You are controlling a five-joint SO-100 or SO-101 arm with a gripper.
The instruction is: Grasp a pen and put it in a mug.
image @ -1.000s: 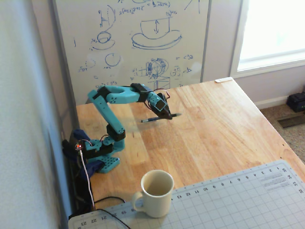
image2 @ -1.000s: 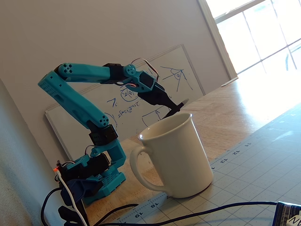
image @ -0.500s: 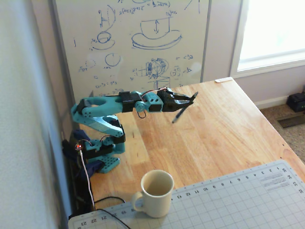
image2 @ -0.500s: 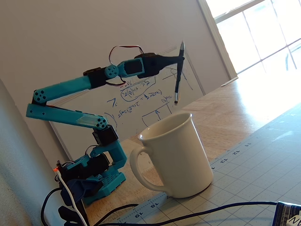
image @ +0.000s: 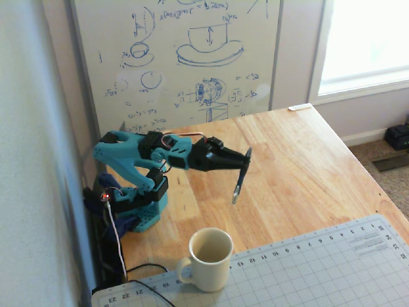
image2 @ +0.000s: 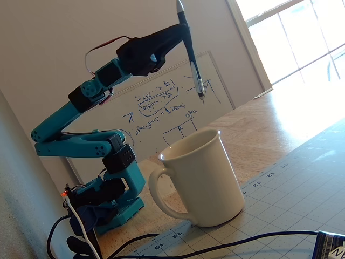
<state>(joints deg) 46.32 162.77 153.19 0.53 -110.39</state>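
High fixed view
Arm: a teal arm (image: 137, 160) stands on its base at the left edge of the wooden table (image: 300, 166), folded and reaching out to the right.
Gripper: the black gripper (image: 243, 160) points right and is clenched on the pen near the pen's upper end.
Pen: the dark pen (image: 240, 176) hangs nearly upright in the air, its tip up and its lower end leaning a little to the left, clear of the table.
Mug: the cream mug (image: 209, 258) stands upright near the bottom of the view, at the edge of the gridded cutting mat (image: 307, 272), its handle to the left. It is below the pen in the picture and well apart from it.
Background: a whiteboard (image: 185, 57) with blue sketches leans against the wall behind the table.

Low fixed view
Mug: the mug (image2: 200, 181) fills the foreground, upright on the mat (image2: 302, 178), handle to the left.
Arm: the arm (image2: 86, 140) rises behind the mug, its upper part stretched up and to the right.
Gripper: the gripper (image2: 182, 31) is closed around the pen, high above the mug.
Pen: the pen (image2: 189, 51) is held close to vertical, tip up, above the mug's rim and apart from it.
Cable: a black cable (image2: 215, 247) runs across the mat in front.
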